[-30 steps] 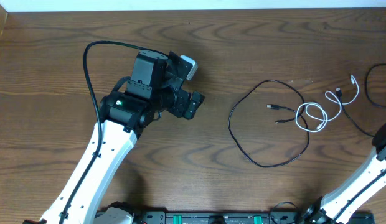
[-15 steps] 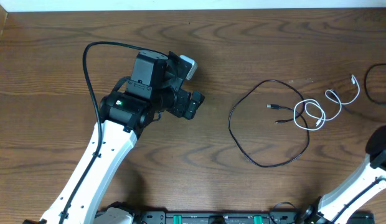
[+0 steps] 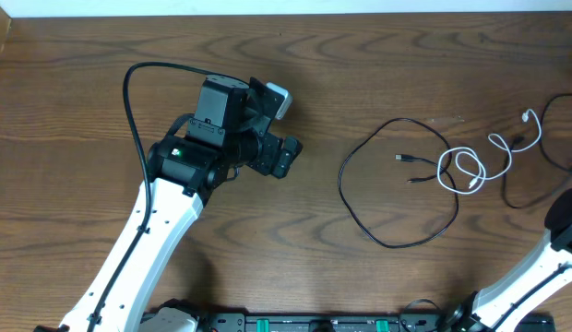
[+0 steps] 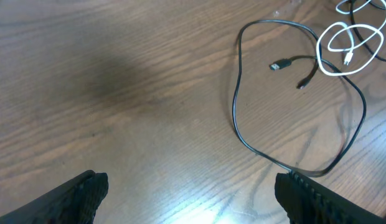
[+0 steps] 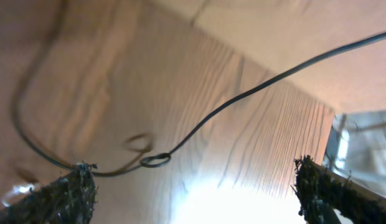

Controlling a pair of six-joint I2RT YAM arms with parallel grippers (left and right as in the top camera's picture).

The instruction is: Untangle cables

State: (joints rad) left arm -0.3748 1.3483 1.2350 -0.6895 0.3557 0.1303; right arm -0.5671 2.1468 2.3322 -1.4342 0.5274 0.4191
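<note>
And the left gripper [image 4: 192, 193] hovers spread and empty, well left of the thin black looped cable [image 3: 340, 180] tangled with the coiled white cord [image 3: 440, 172] on the brown wooden table [image 3: 83, 55], while the right gripper [image 5: 193, 193], likewise spread, hangs over another thin black strand [image 5: 243, 96], probably to draw it clear.

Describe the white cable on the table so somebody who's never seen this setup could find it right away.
On the brown wooden table, look to the robot's right-arm side, where a big black cable loop lies open. At that loop's right edge sits the white cable, curled in small rings with a wavy tail. It is the only white cord; its neighbours are black.
</note>
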